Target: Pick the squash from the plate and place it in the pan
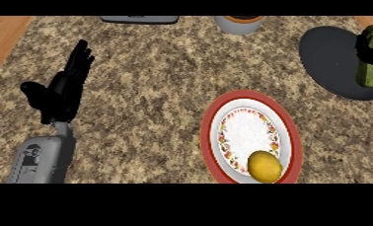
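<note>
Granite-speckled counter point(160, 72) carries plate point(247, 126) with squash point(264, 166) near the dark pan point(331, 57), left hand point(64, 89) with fingers point(79, 59) straight, grasping nothing.

Right of and beyond the plate point(211, 121), the dark pan point(328, 57) runs out past the view's right edge, and a green thing point(365, 57) on it is cut so narrow there that I can't tell what it is. Beyond the plate a pale pot point(239, 25) and a flat grey thing point(140, 19) lose their far parts at the top edge; the plate's own near rim is cut off below.
</note>
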`<state>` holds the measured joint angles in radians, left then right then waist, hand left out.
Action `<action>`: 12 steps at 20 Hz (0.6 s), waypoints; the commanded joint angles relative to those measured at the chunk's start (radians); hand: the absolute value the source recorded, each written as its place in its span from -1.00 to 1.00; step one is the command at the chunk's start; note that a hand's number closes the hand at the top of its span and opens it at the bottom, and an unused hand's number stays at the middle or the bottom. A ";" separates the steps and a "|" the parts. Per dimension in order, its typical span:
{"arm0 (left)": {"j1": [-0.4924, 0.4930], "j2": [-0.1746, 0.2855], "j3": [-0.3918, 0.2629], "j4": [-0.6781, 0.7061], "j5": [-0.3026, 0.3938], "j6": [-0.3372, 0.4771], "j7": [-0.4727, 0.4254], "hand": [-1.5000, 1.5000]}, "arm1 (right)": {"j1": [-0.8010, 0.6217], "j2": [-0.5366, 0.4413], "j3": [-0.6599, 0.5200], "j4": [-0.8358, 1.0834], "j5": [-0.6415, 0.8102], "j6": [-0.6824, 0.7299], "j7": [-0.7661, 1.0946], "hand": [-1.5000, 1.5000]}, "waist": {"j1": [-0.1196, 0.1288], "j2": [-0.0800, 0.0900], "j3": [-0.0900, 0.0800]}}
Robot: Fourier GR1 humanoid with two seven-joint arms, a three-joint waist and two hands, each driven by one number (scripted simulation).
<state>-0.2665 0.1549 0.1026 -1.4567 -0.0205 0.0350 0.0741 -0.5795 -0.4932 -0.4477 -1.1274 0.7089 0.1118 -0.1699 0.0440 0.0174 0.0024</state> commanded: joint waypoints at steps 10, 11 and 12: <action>-0.031 0.002 -0.006 0.009 0.005 -0.018 -0.013 0.00 | -0.197 -0.107 -0.057 0.652 0.108 -0.326 -0.267 1.00 | 0.046 0.019 0.004; -0.047 -0.014 -0.022 -0.024 0.014 -0.015 0.040 0.00 | -0.170 -0.121 -0.070 0.662 0.098 -0.326 -0.304 1.00 | 0.057 0.024 0.007; -0.030 -0.029 -0.036 -0.006 -0.014 0.005 0.009 0.00 | -0.206 -0.108 -0.127 0.690 0.009 -0.230 -0.299 1.00 | 0.045 0.021 0.007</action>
<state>-0.3026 0.1437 0.0846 -1.4610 -0.0187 0.0271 0.0854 -0.7446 -0.5939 -0.5176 -0.5519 0.7820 -0.1583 -0.4201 0.0866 0.0364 0.0072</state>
